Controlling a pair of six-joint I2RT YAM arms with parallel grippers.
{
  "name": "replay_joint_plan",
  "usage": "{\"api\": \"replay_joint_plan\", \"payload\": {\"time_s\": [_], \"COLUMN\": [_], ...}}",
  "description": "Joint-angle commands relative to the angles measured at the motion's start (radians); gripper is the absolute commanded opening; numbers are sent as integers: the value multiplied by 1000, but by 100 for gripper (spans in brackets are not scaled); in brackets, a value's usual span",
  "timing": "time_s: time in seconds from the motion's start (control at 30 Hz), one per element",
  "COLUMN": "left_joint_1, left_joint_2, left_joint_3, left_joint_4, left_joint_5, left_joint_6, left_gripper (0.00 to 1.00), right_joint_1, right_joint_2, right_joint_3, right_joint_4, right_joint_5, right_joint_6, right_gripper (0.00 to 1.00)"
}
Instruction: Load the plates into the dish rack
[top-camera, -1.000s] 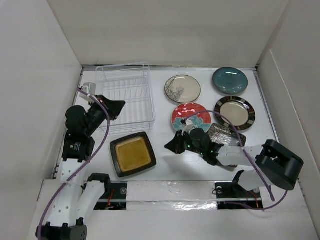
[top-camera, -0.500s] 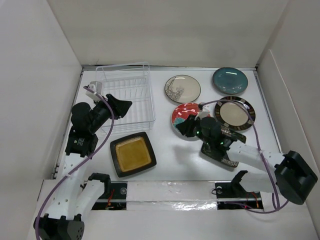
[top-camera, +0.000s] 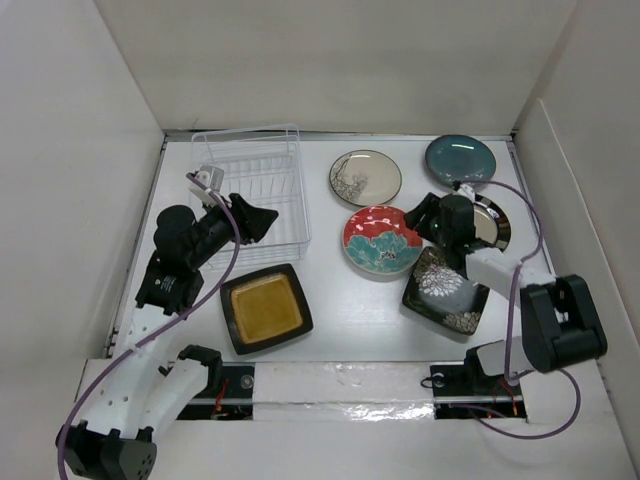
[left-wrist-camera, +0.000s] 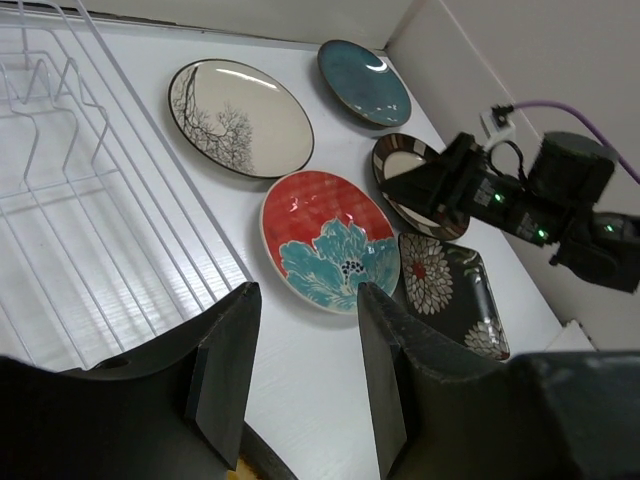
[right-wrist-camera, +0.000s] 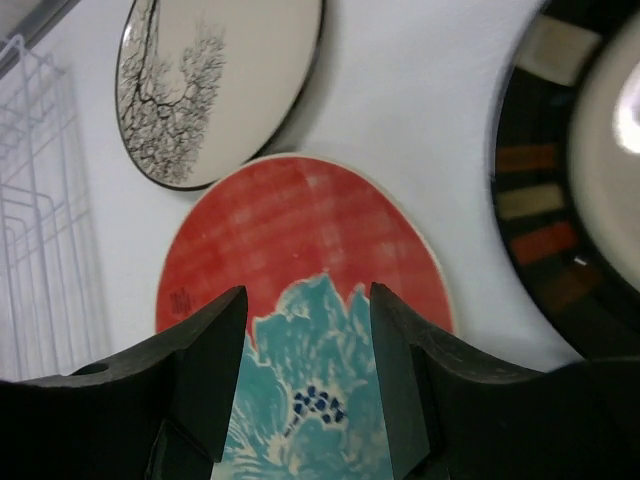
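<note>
The clear wire dish rack (top-camera: 250, 185) stands at the back left with no plate in it. Six plates lie flat on the table: cream (top-camera: 365, 177), teal (top-camera: 460, 161), red-patterned (top-camera: 382, 240), black-gold-rimmed (top-camera: 495, 228), square black floral (top-camera: 445, 290) and square brown amber-centred (top-camera: 265, 308). My left gripper (top-camera: 262, 218) hovers open and holds nothing at the rack's front right corner; its wrist view looks across the red plate (left-wrist-camera: 320, 235). My right gripper (top-camera: 420, 215) is open above the red plate (right-wrist-camera: 300, 230) and partly covers the black-gold-rimmed plate.
White walls close in the table on the left, back and right. In the left wrist view the right arm (left-wrist-camera: 540, 200) with its purple cable reaches over the black-gold-rimmed plate (left-wrist-camera: 405, 165). Bare table lies between the brown plate and the floral plate.
Both grippers have opened. The right arm swung from the front centre back and right, uncovering the black floral plate. The left gripper moved right along the rack's front.
</note>
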Motion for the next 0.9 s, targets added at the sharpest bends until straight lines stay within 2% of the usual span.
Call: {"api": "replay_joint_plan", "payload": {"time_s": [0.0,0.1,0.27,0.47,0.77,0.87], "left_joint_1": [-16,-26,-35,-44,-44,-44], "left_joint_2": [-13,-17,-23,-11,-8,-13], "left_joint_3": [21,17,19,27,30,33], "left_joint_4": [18,18,18,-2,0,-5], "left_joint_5": [-22,-28,-37,-40,-42,-49], "left_joint_6": [32,35,40,40,40,41], "left_gripper": [41,41,41,41,40,39], "right_joint_1": [4,-11,-78,-89,-89,-89], "right_joint_2": [121,259,398,585,708,731], "right_joint_3": [157,261,354,547,607,592], "right_joint_4": [116,110,118,44,35,69], "right_joint_5": [-85,-68,2,-122,-237,-255], "right_joint_6": [-19,42,99,84,170,209], "right_gripper": [58,59,61,61,60,57]}}
